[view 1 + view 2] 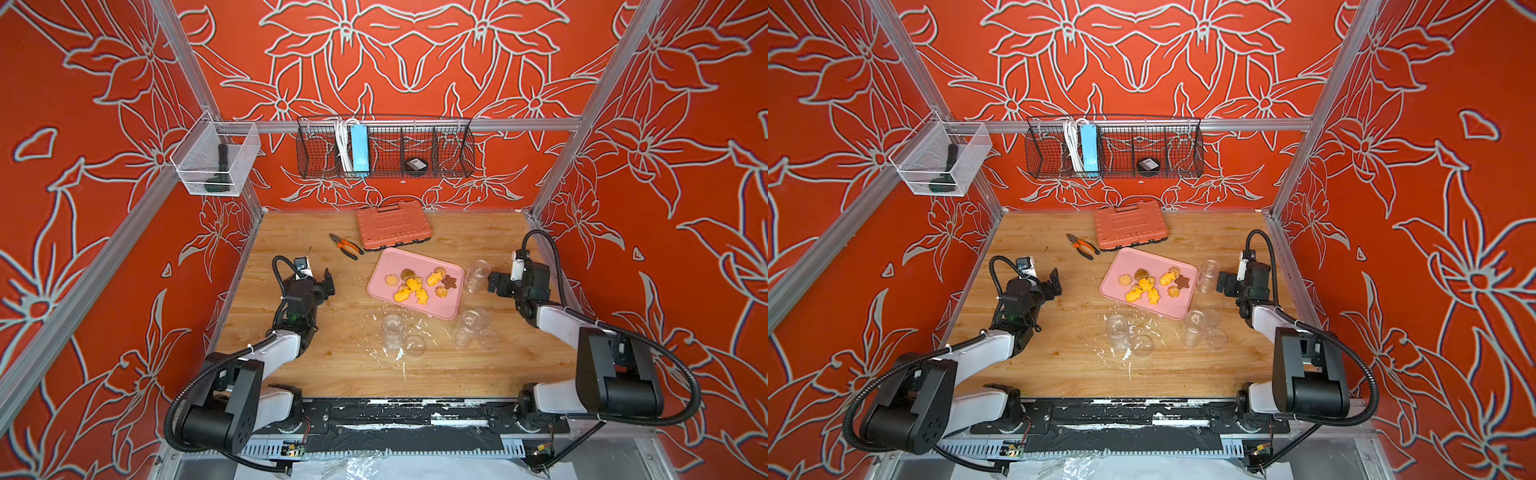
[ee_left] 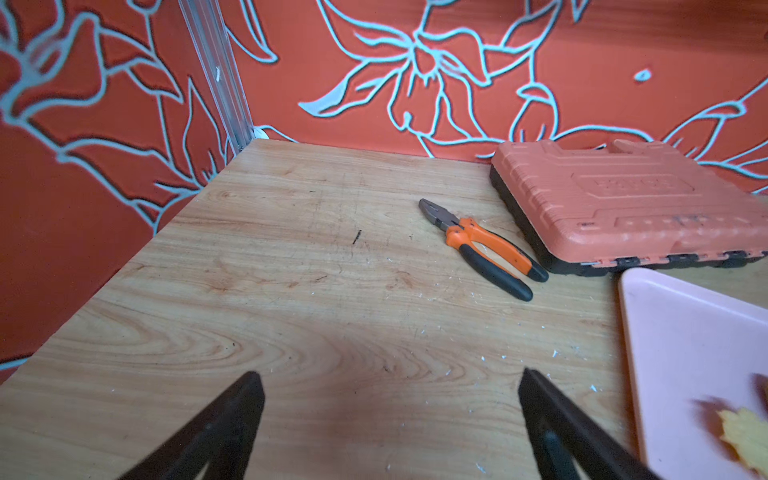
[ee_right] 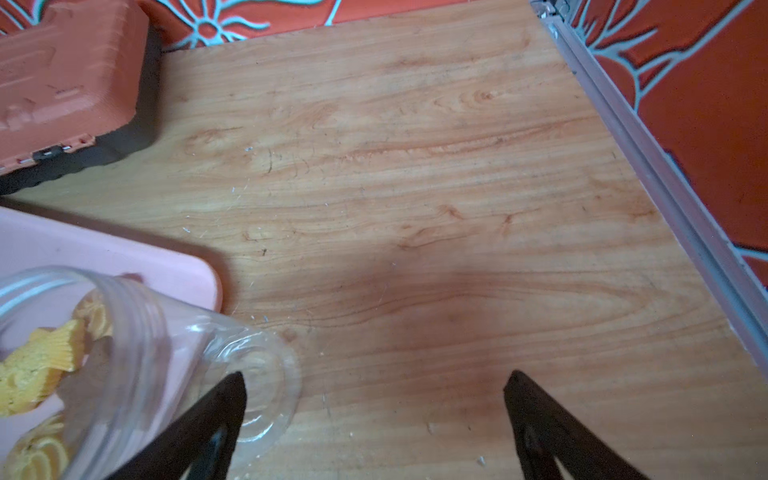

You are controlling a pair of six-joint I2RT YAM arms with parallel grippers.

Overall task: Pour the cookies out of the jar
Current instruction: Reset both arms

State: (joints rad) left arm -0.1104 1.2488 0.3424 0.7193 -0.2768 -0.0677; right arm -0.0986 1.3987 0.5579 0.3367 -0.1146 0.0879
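The cookies (image 1: 419, 284) (image 1: 1152, 284), orange-yellow with a brown star, lie spread on the pink tray (image 1: 399, 262) (image 1: 1129, 259) in both top views. An empty clear jar (image 1: 477, 276) (image 1: 1207, 276) stands on the table at the tray's right edge. My right gripper (image 1: 492, 284) (image 3: 375, 377) is open just right of it. In the right wrist view the jar (image 3: 166, 353) sits beside one finger, not between the two. My left gripper (image 1: 329, 284) (image 2: 390, 376) is open over bare table left of the tray (image 2: 685, 332), holding nothing.
An orange tool case (image 1: 392, 226) and pliers (image 1: 345, 246) lie behind the tray. Two more clear jars (image 1: 392, 328) (image 1: 469, 324) with loose lids (image 1: 413, 345) stand in front of it among white crumbs. Red walls close in left, right and back.
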